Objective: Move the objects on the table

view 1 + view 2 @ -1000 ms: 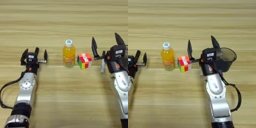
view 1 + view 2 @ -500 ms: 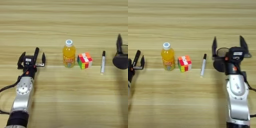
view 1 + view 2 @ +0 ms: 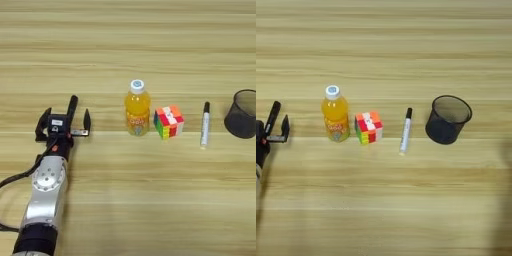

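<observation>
Across my wooden table (image 3: 384, 210), juice bottle (image 3: 137, 108), puzzle cube (image 3: 168, 121), marker (image 3: 204, 124), mesh cup (image 3: 448, 119) in a row, my left gripper (image 3: 79, 114) fingers apart beside the bottle, nothing held.

No text readable anywhere. Orange juice bottle (image 3: 137, 111) carried label with red print, too small to make out. Marker (image 3: 204, 125) barrel showed no legible marking.

Upright juice bottle (image 3: 335, 114), puzzle cube (image 3: 368, 127), lying marker (image 3: 405, 130) and upright mesh cup (image 3: 448, 119) line the table (image 3: 384, 200).
</observation>
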Motion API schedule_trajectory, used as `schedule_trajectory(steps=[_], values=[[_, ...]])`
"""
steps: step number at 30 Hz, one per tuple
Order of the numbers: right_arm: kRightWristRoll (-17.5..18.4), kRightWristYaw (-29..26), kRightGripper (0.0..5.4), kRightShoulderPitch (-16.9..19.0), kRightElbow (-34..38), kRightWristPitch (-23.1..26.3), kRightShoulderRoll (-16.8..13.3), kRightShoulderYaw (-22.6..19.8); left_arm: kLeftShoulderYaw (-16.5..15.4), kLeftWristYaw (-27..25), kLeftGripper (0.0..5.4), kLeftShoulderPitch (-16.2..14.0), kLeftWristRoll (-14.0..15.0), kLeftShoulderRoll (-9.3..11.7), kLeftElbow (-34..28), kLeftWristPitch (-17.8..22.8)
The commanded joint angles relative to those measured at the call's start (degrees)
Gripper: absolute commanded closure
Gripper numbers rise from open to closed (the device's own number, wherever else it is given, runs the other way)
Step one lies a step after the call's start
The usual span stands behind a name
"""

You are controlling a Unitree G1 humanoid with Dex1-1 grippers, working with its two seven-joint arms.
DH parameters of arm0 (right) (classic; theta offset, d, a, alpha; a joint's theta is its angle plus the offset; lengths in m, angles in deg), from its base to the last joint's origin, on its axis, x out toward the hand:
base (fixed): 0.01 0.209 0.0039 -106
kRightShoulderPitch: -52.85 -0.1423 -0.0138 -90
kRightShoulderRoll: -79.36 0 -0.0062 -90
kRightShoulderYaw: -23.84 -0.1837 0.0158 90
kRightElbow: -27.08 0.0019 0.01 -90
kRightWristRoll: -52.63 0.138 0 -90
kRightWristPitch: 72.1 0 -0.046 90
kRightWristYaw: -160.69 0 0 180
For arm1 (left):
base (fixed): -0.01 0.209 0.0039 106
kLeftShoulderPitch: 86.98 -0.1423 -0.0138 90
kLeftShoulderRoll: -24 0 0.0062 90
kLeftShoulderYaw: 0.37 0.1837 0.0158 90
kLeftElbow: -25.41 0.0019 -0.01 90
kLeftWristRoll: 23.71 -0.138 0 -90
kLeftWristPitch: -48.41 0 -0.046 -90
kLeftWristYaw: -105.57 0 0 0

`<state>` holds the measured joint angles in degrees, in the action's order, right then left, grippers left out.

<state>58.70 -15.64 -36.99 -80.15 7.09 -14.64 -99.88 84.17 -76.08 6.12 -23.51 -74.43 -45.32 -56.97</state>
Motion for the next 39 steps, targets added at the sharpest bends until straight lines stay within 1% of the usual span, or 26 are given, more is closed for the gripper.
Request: schedule_trajectory(steps=[1,3,8,15,24,25,28,29,32,33,39], values=[[1.55,-0.95,0.03,-1.58,-1.52,-2.31,-0.79,0.27,-0.42,0.19,0.00,-0.78,-0.17,0.48,0.21,2.02],[1.66,-1.06,0.03,-1.57,-1.59,-2.79,-0.77,0.69,-0.56,0.06,0.00,-1.33,0.22,0.31,-0.04,2.63],[2.28,-1.47,0.03,-1.68,-1.99,-3.28,-0.78,1.01,-1.12,0.70,0.00,-2.19,-0.02,0.50,0.39,3.72],[2.46,-1.78,0.03,-1.71,-1.97,-3.53,-0.53,1.82,-2.22,0.22,0.00,-1.82,0.69,0.68,3.53,4.49],[2.63,-1.62,0.03,-1.59,-1.90,-3.62,-0.50,2.49,-2.55,-0.54,0.00,-1.41,0.56,0.72,5.01,3.62],[2.62,-1.60,0.00,-1.61,-1.97,-3.65,-0.46,2.57,-2.57,-0.61,0.19,-1.36,0.53,0.75,5.20,3.49],[2.68,-1.63,0.00,-1.66,-2.10,-3.66,-0.41,2.74,-2.62,-0.71,0.32,-1.25,0.50,0.79,5.55,3.19],[2.71,-1.79,0.00,-1.69,-2.21,-3.52,-0.44,2.89,-2.64,-0.87,0.47,-1.19,0.62,0.77,5.73,2.93],[2.02,-3.61,0.00,-1.48,-2.47,-3.41,-0.83,4.63,-2.63,-1.37,0.72,-1.08,0.85,0.78,6.16,2.37],[1.79,-4.00,0.00,-1.39,-2.39,-3.43,-0.77,5.18,-2.63,-1.50,0.88,-1.05,0.88,0.78,6.25,2.26],[1.60,-4.30,0.00,-1.37,-2.17,-3.48,-0.55,6.38,-2.61,-2.85,1.44,-1.04,1.31,0.63,6.68,0.65]])
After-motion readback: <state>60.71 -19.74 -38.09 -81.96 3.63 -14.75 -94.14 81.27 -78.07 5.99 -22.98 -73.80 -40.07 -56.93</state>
